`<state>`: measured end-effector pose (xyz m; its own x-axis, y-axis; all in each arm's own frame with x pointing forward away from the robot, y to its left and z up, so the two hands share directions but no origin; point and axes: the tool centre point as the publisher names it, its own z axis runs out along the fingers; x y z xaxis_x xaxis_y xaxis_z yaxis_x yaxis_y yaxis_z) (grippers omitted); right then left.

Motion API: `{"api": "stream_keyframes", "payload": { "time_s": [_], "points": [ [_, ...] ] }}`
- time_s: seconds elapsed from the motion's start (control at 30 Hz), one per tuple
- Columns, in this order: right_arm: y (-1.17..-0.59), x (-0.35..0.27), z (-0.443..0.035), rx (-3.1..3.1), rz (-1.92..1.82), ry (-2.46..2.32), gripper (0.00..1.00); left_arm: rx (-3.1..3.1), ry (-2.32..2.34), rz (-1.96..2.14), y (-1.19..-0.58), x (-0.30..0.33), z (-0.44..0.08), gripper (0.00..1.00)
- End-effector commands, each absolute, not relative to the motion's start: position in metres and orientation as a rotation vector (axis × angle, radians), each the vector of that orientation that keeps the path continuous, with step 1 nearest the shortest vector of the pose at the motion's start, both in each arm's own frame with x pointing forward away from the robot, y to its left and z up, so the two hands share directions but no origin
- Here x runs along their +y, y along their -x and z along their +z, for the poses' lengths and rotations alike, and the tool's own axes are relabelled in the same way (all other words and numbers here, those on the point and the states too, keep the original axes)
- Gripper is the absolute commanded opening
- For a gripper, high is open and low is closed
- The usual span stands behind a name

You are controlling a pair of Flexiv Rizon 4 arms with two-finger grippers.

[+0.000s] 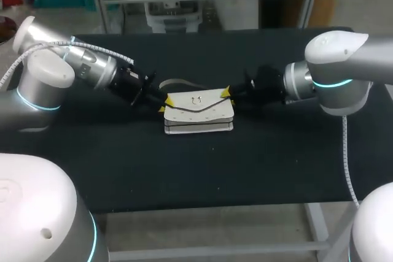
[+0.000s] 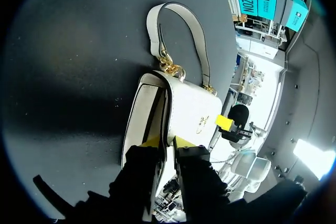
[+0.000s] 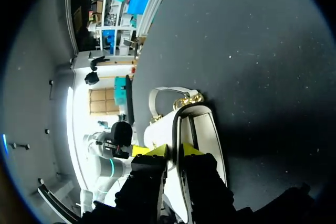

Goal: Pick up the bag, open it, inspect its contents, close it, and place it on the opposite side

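The bag (image 1: 199, 111) lies flat near the middle of the table (image 1: 184, 176), well in from every edge, with its handle (image 1: 178, 83) trailing toward the far edge. The left claw (image 2: 168, 142) is nearly pressed together and pinches the bag at one end, a finger on either side of the flap's (image 2: 195, 109) edge. The right claw (image 3: 169, 150) pinches the other end the same way.

This looks like pressing the flap shut, just before both claws let go. To do it well, both arms should press evenly so the bag stays level and does not twist. The grips sit only on thin edges, so move slowly. The clasp (image 1: 196, 99) may resist, so press the flap fully down before letting go.
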<state>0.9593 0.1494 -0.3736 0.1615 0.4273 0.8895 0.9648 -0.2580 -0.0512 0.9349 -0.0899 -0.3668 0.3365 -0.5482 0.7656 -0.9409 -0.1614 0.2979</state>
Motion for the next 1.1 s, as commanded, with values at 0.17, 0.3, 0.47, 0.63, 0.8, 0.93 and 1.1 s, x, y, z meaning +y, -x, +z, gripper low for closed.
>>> {"api": "stream_keyframes", "payload": {
  "time_s": [0.17, 0.3, 0.47, 0.63, 0.8, 0.93, 1.1],
  "points": [
    [-0.956, 0.160, -0.379, -1.313, -1.061, 1.788, 0.00, -1.352, -1.856, 0.657, -0.939, -0.107, -0.368, 0.00],
    [-0.954, 0.152, -0.376, -1.304, -1.072, 1.798, 0.04, -1.361, -1.892, 0.695, -0.937, -0.097, -0.362, 0.75],
    [-0.952, 0.145, -0.369, -1.300, -1.099, 1.805, 0.48, -1.342, -1.910, 0.731, -0.935, -0.086, -0.357, 0.95],
    [-0.951, 0.144, -0.365, -1.308, -1.109, 1.802, 0.49, -1.343, -1.902, 0.757, -0.931, -0.080, -0.353, 0.84],
    [-0.953, 0.148, -0.368, -1.312, -1.104, 1.792, 0.48, -1.286, -1.913, 0.741, -0.940, -0.083, -0.358, 0.74],
    [-0.955, 0.153, -0.368, -1.310, -1.108, 1.784, 0.46, -1.185, -1.901, 0.716, -0.949, -0.083, -0.363, 0.47],
    [-0.957, 0.159, -0.370, -1.299, -1.117, 1.780, 0.47, -1.091, -1.907, 0.632, -0.954, -0.091, -0.371, 0.42]
  ]
}}
